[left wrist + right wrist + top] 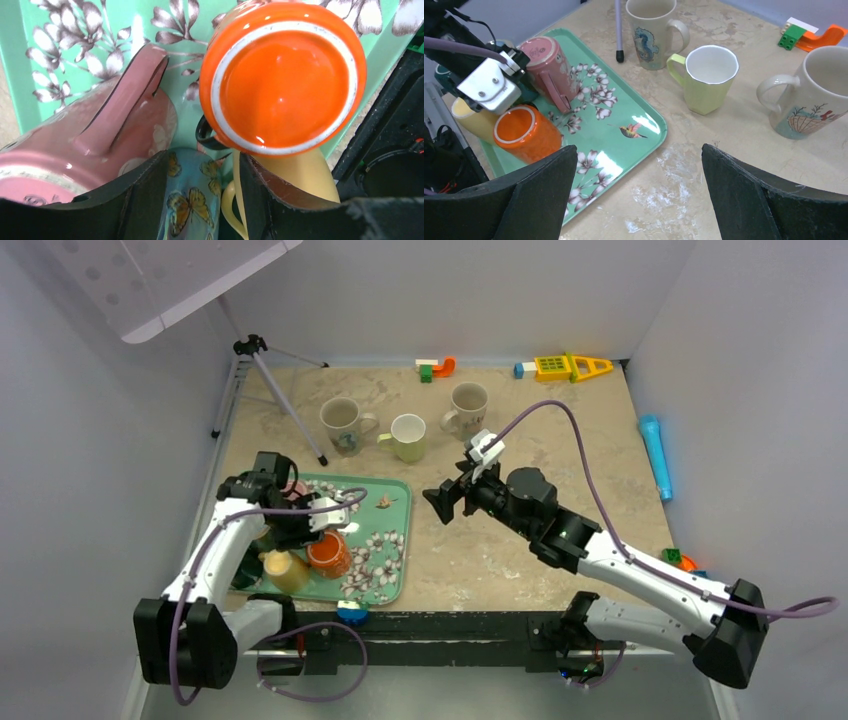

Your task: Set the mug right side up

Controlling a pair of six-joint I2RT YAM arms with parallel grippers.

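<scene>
The orange mug point(285, 80) sits bottom-up near the front edge of the floral tray point(370, 488). The left gripper point(200, 170) straddles a butterfly mug point(192, 200) beside it, though I cannot tell whether it grips. The right gripper point(639, 150) hangs spread wide just right of the tray.

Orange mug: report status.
Left gripper open, straddling blue mug. Right gripper open, empty. Orange mug base-up on tray. Pink mug base-up beside it.

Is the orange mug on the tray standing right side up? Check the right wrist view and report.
No, the orange mug on the tray shows its white-ringed base on top.
</scene>
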